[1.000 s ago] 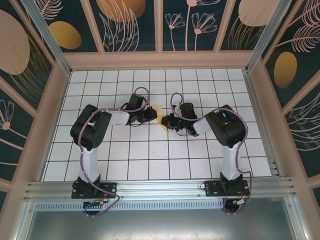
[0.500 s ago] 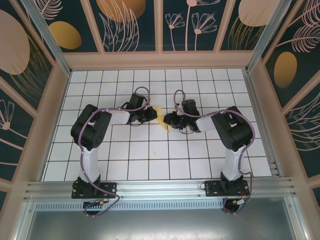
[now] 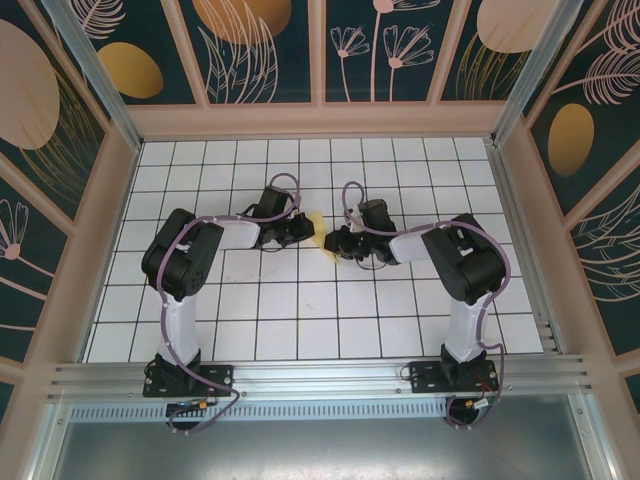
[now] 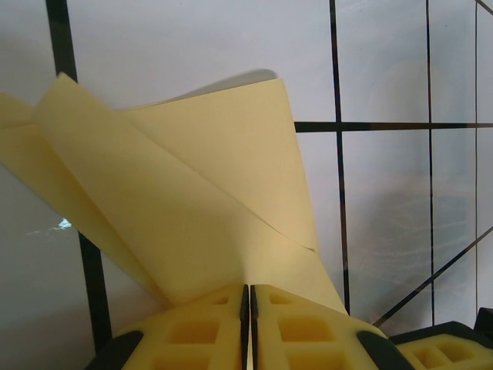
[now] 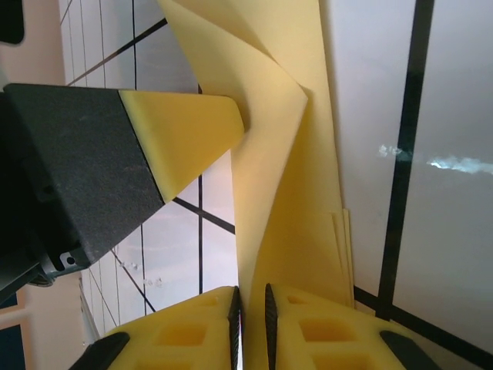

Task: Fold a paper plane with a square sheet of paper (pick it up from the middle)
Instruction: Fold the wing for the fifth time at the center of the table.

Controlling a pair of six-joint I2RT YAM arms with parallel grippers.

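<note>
Clamping the half-folded yellow paper (image 4: 200,200) in left hand (image 4: 248,308) and closing right hand (image 5: 250,308) on its opposite side, likely needing even, gentle tension for creasing cleanly.

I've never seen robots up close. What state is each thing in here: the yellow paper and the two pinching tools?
yellow paper: partly folded into layered flaps, pinched by the left tool.
left tool: shut on the yellow paper.
right tool: closing on the yellow paper.
</note>
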